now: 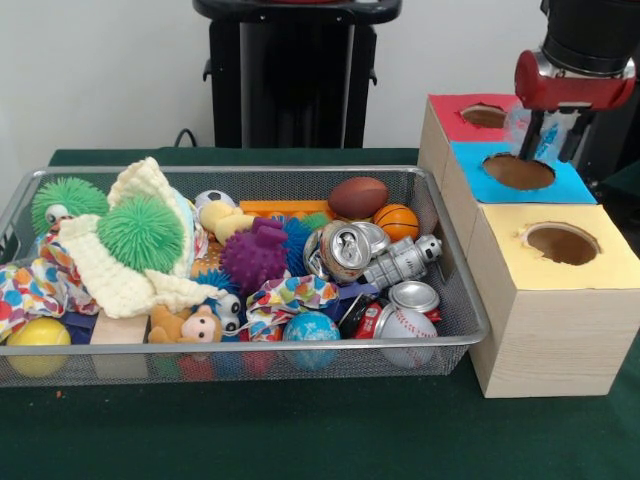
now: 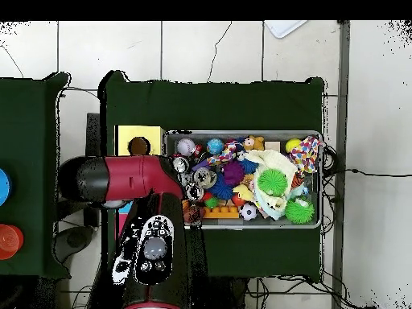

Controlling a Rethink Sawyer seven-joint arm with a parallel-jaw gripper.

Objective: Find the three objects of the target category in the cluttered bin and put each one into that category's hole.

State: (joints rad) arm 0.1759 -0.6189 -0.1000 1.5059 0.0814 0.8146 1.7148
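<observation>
While the end effector [image 1: 549,140] hangs clamped on something clear, the blue hole [image 1: 518,171] lies directly below it.

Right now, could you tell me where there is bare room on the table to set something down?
The green table is bare in front of the wire bin, right along its near wall. The bin is packed, from the green spiky ball to the crushed cans. The box with holes sits close by the bin's right end, with the gripper over its blue hole.
</observation>
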